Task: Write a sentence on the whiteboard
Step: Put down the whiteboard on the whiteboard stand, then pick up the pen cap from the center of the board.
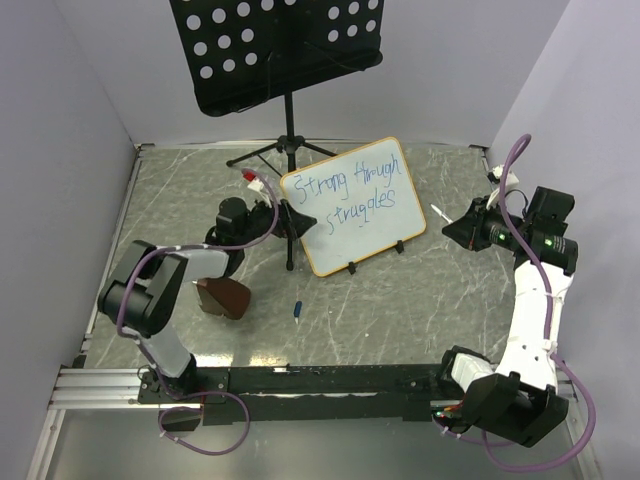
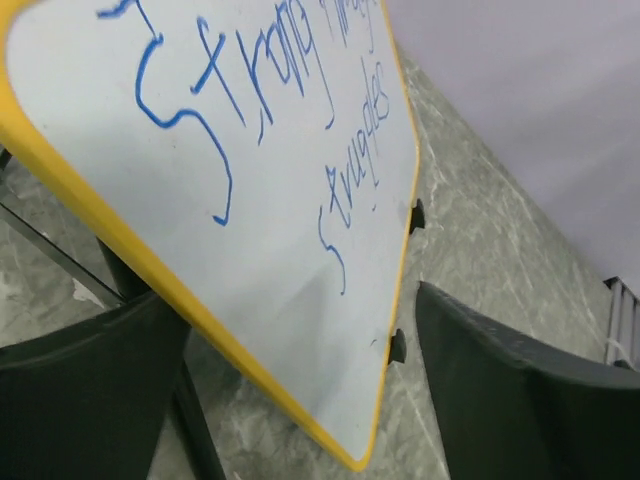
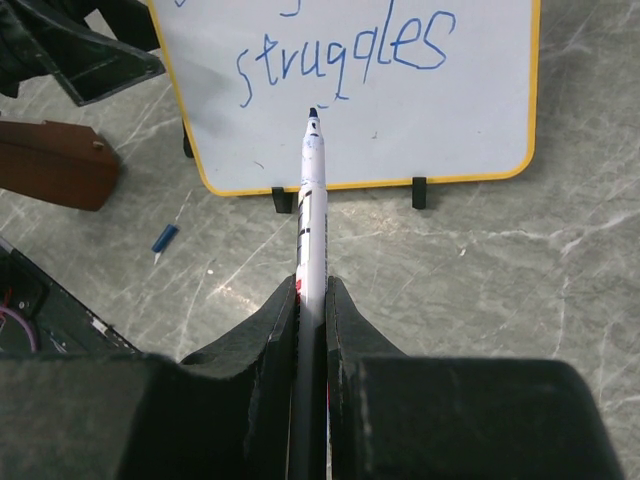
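The sentence (image 1: pixel 350 196) looks finished on the whiteboard (image 1: pixel 385 240): left pincer (image 1: pixel 300 220) wide astride its left edge, right pincer (image 1: pixel 452 232) clamping the marker (image 3: pixel 312 190). Next, probably, both arms withdraw clear.

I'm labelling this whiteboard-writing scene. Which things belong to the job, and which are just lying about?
Belongs to the job: whiteboard, blue sentence, marker held in the right gripper, open left gripper at the board's edge.
Lying about: music stand, brown block, blue cap.
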`<action>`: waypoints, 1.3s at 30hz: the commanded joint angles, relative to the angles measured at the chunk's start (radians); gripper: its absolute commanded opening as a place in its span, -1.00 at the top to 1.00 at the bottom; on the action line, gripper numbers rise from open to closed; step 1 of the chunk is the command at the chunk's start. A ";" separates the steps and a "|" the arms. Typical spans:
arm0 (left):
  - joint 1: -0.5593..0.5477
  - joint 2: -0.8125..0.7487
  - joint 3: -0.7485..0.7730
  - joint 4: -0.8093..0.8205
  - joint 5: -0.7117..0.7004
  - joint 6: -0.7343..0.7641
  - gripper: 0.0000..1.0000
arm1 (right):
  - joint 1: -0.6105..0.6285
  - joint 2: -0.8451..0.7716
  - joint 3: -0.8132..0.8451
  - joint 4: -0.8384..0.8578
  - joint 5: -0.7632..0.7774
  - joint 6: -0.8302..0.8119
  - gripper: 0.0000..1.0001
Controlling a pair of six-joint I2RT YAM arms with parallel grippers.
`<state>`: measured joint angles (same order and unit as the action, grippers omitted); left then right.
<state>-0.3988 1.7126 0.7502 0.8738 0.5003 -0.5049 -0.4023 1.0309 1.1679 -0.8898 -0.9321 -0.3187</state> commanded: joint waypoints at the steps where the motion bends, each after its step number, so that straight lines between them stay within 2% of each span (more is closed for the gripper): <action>1: 0.012 -0.086 -0.014 -0.105 -0.129 0.048 -0.99 | -0.006 -0.028 -0.017 0.038 -0.033 0.000 1.00; 11: 0.006 -0.202 0.009 -0.328 -0.213 0.026 -0.99 | -0.006 -0.031 -0.034 0.054 -0.054 -0.005 1.00; 18: 0.008 -0.356 0.049 -0.508 -0.311 0.039 -0.93 | -0.006 -0.038 -0.059 0.069 -0.066 -0.006 1.00; 20: 0.018 -0.378 0.055 -0.539 -0.362 -0.019 -0.93 | -0.006 -0.037 -0.060 0.072 -0.070 -0.011 1.00; 24: 0.084 -0.435 0.070 -0.570 -0.267 -0.067 -0.94 | -0.004 -0.037 -0.074 0.066 -0.083 -0.029 1.00; 26: 0.103 -0.453 0.106 -0.617 -0.197 -0.028 -0.94 | -0.001 -0.038 -0.077 0.065 -0.091 -0.036 1.00; 29: 0.081 -0.430 0.298 -0.888 -0.184 0.064 -0.98 | 0.003 -0.040 -0.096 0.066 -0.100 -0.042 1.00; 30: 0.063 -0.383 0.442 -1.115 -0.204 0.087 -0.97 | 0.006 -0.040 -0.097 0.066 -0.102 -0.040 1.00; 33: -0.059 -0.279 0.683 -1.399 -0.330 0.123 -0.89 | 0.014 -0.042 -0.106 0.075 -0.108 -0.033 1.00; 34: -0.145 -0.265 0.714 -1.508 -0.371 0.100 -0.87 | 0.016 -0.042 -0.109 0.078 -0.108 -0.030 1.00; 36: -0.224 -0.248 0.745 -1.585 -0.469 0.042 -0.83 | 0.020 -0.049 -0.116 0.086 -0.106 -0.026 1.00; 37: -0.285 -0.243 0.744 -1.646 -0.492 -0.042 -0.82 | 0.020 -0.054 -0.119 0.086 -0.105 -0.028 1.00; 39: -0.337 -0.258 0.682 -1.664 -0.528 -0.127 -0.75 | 0.020 -0.060 -0.134 0.094 -0.103 -0.023 1.00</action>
<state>-0.6224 1.4544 1.4765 -0.4881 0.1036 -0.4877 -0.3897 1.0050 1.0573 -0.8452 -1.0023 -0.3370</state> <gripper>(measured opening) 0.905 0.187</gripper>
